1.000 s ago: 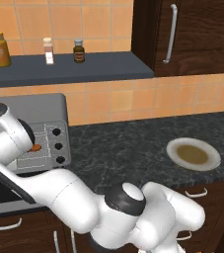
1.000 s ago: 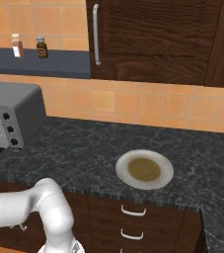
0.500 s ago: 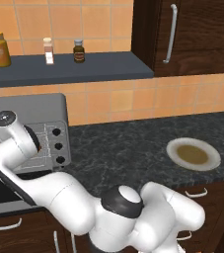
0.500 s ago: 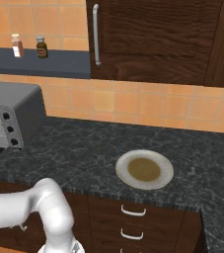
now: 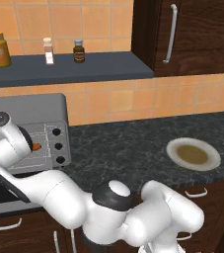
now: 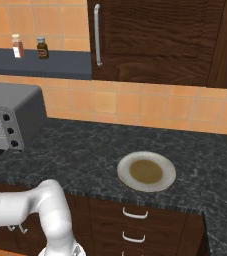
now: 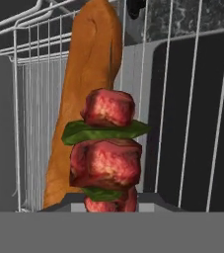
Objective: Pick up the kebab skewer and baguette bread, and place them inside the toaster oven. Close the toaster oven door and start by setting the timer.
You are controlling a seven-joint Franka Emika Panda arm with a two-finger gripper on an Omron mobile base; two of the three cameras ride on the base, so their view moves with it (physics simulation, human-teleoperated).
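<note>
At the oven mouth, left end of the counter:

Change: against the view half a second back, the arm's upper joint sits further left, at about the same height; a second back it stood higher. The hand is going further in, so by my reading the skewer's delivery is underway and not finished.

Gripper: its tips show on either side of the skewer in the hand view; jaws drawn close, clamped on the skewer's near end.

Skewer (image 7: 106,150): in the grip, red meat chunks with green leaf between, pointing along the hand over the wire rack (image 7: 192,99).

Baguette (image 7: 86,94): lying on the rack, just beside and behind the skewer; whether the two touch I cannot tell. An orange scrap (image 5: 36,146) shows in the oven from the left base view.

Oven (image 5: 32,111): holds the baguette on its rack, with the skewer arriving; three black knobs (image 5: 57,146) down its right face.

Door (image 5: 0,190): open, dropped flat in front, the arm reaching over it.

Plate (image 6: 146,171): on the counter well to the right, nothing of the task on it.

Shelf (image 5: 64,69): three small bottles standing apart.

Remaining, as I judge: release the skewer, withdraw, shut the door, turn the timer.
</note>
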